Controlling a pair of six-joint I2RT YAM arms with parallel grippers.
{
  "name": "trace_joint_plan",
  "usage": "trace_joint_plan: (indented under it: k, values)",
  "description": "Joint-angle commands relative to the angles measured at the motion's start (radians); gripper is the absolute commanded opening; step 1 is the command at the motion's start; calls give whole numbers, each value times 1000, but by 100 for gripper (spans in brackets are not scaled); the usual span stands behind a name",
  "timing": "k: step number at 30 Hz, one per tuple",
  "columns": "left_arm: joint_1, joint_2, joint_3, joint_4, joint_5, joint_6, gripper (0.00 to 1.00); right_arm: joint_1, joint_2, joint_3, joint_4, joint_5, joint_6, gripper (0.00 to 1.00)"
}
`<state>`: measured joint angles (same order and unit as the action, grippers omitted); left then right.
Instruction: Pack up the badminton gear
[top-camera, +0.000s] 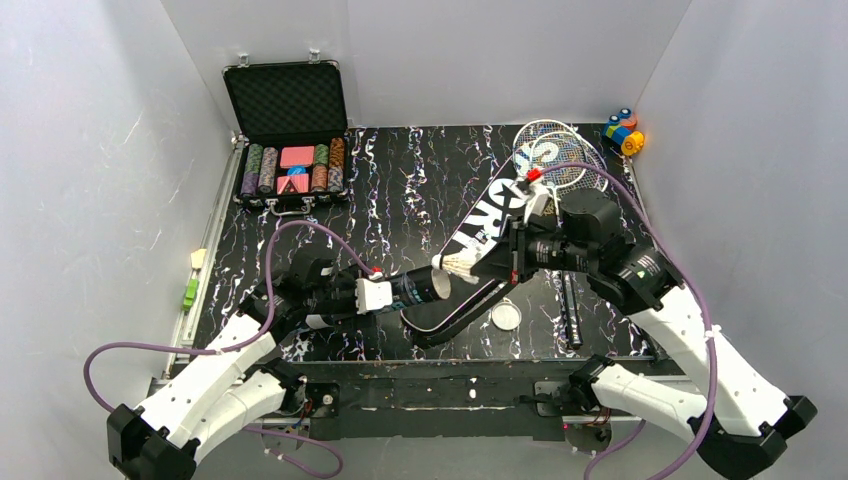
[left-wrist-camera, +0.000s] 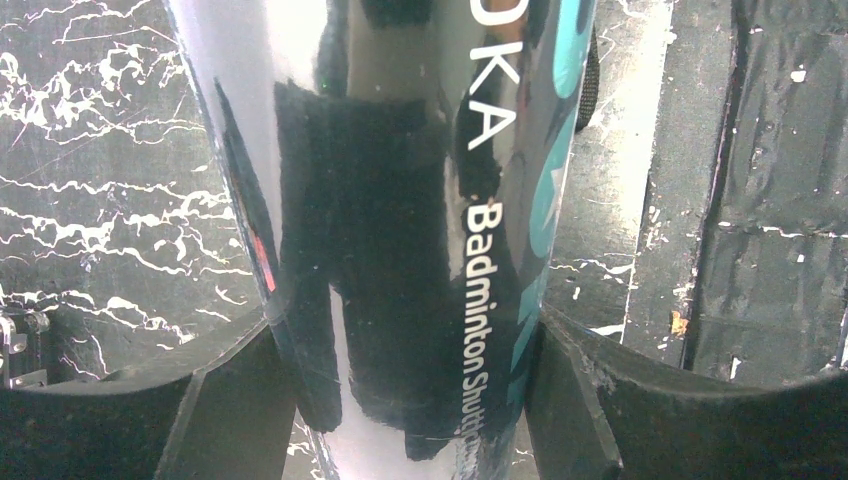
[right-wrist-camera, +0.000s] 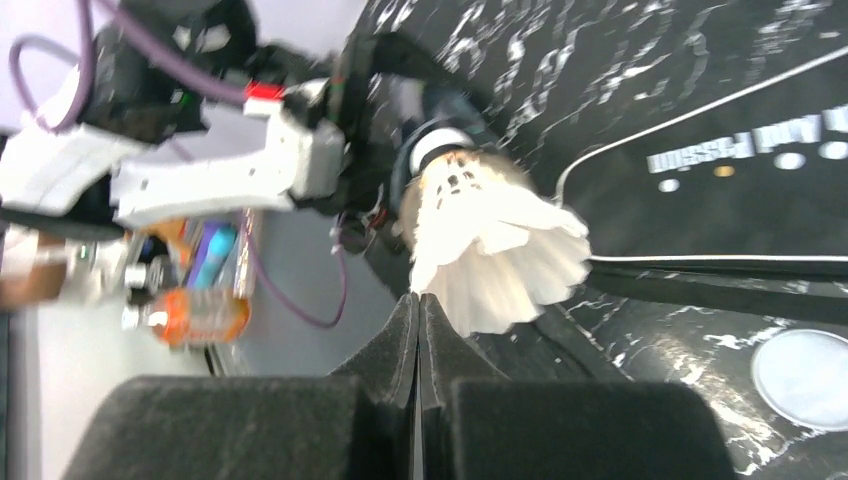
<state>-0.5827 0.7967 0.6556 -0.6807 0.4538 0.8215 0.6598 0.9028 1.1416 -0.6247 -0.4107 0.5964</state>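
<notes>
Mid-frame, the right end effector (right-wrist-camera: 418, 308) is pinched shut on the shuttlecock (right-wrist-camera: 490, 240) by its feathers — point its nose straight into the tube (top-camera: 420, 288), which the left end effector (top-camera: 378, 294) hugs, partly open — and push slowly.

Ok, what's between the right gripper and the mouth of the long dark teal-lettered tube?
A white feather shuttlecock, skirt edge in the shut right gripper, cork toward the long dark tube; seen in the right wrist view.
</notes>
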Motion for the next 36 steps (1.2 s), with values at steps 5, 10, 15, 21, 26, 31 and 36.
trace_joint_plan:
  k: [5, 10, 15, 21, 26, 31, 36]
  values:
    - [-4, -11, 25, 11, 16, 17, 5, 126, 53, 77, -43, -69, -88, 1]
    - [-4, -16, 19, 10, 20, 16, 5, 127, 13, 71, -71, -6, -91, 1]
    - [-4, -17, 20, 9, 19, 16, 5, 127, -24, 69, -101, 66, -94, 1]
    - [-5, -16, 29, 6, 19, 16, 5, 127, -40, 80, -133, 107, -104, 1]
    - [-4, -10, 35, 6, 21, 13, 5, 127, -4, 74, -154, 65, -118, 1]
    - [-5, -6, 43, 6, 25, 14, 5, 137, 41, 59, -128, 15, -122, 1]
    - [-4, -4, 46, 4, 24, 20, 5, 159, 106, 61, -134, 1, -140, 1]
